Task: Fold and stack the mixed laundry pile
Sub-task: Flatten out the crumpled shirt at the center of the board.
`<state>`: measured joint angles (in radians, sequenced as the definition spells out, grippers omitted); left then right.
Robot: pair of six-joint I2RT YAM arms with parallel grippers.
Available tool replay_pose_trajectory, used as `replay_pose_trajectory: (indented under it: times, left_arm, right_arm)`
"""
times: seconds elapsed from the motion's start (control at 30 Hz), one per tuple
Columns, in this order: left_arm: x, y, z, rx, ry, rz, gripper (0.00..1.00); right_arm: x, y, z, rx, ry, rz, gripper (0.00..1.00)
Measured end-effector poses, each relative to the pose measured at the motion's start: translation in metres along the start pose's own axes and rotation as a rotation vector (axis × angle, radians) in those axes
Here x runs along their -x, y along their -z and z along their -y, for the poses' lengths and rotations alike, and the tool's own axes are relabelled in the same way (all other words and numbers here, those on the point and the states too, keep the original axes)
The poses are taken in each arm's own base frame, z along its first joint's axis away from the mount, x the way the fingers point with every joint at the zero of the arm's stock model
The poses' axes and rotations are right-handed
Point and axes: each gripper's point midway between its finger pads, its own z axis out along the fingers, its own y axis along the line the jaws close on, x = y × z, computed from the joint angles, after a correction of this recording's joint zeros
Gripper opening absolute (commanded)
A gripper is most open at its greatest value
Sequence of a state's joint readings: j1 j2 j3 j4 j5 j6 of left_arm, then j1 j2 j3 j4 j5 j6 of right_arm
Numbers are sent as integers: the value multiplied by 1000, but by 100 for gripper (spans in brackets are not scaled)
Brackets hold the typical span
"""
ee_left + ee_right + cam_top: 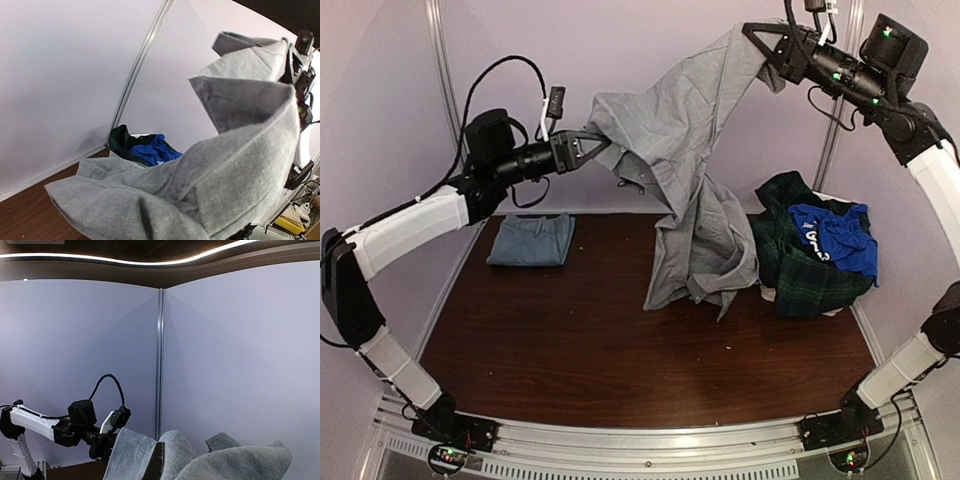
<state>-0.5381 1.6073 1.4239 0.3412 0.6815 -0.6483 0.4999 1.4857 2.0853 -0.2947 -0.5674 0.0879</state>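
Top external view is showing the grey garment [695, 170] hanging with its long axis running from 1 o'clock down to mid-worktop [570, 340]; left jaws and right jaws are each pinching it. At 3 o'clock the mixed laundry pile [815, 260] is sitting.

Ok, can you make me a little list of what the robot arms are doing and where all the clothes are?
left gripper: shut on one edge of the grey garment
right gripper: shut on the other end, higher up
grey garment: held in the air, lower part drooping to the table
laundry pile: plaid and blue, back right
folded stack: flat, back left
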Motion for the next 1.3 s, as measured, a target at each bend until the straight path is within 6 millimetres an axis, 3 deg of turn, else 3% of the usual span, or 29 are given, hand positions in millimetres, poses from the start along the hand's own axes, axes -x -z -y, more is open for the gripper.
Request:
replay_pose_trajectory:
  times: [0.03, 0.1, 0.17, 0.23, 0.3, 0.33, 0.4, 0.5, 0.6, 0.7, 0.77, 0.83, 0.9, 1.0, 1.07, 1.17, 1.3]
  left_arm:
    - [6, 12, -2, 30, 4, -7, 0]
    - [11, 44, -18, 112, 31, -11, 0]
    - [2, 88, -49, 253, 90, -29, 0]
    - [-22, 129, -80, 415, 162, -71, 0]
    - [-51, 154, -92, 521, 222, -137, 0]
    - [-63, 159, -91, 547, 243, -175, 0]
    - [-73, 163, -84, 562, 250, -220, 0]
    - [-58, 157, -60, 514, 190, -222, 0]
    - [-8, 130, -5, 373, 35, -172, 0]
    - [45, 107, 71, 192, -134, -102, 0]
    - [69, 104, 112, 94, -203, -59, 0]
    - [88, 108, 135, 44, -253, -15, 0]
    - [94, 109, 141, 36, -266, -1, 0]
    - [88, 102, 127, 62, -241, -23, 0]
    - [78, 90, 100, 124, -203, -54, 0]
    - [61, 65, 48, 220, -139, -113, 0]
    - [47, 15, -42, 328, -65, -169, 0]
  right_arm:
    - [-3, -2, -12, 45, -16, 1, 0]
    - [-29, -10, -42, 149, -62, -42, 0]
    - [-80, -18, -77, 261, -130, -145, 0]
    - [-142, -21, -102, 327, -200, -278, 0]
    - [-202, -15, -105, 314, -259, -420, 0]
    - [-222, -11, -98, 282, -277, -472, 0]
    - [-236, -5, -76, 208, -289, -511, 0]
    - [-205, 5, -22, 43, -251, -445, 0]
    - [-126, 21, 21, -107, -163, -280, 0]
    - [-34, 40, 22, -168, -59, -89, 0]
    - [6, 52, 16, -182, -13, -2, 0]
    - [37, 67, 8, -194, 24, 69, 0]
    - [47, 73, 5, -199, 40, 91, 0]
    - [45, 73, 9, -219, 47, 87, 0]
    - [32, 67, 21, -250, 40, 60, 0]
    - [-3, 53, 54, -322, 21, -10, 0]
    - [-56, 42, 121, -448, -27, -109, 0]
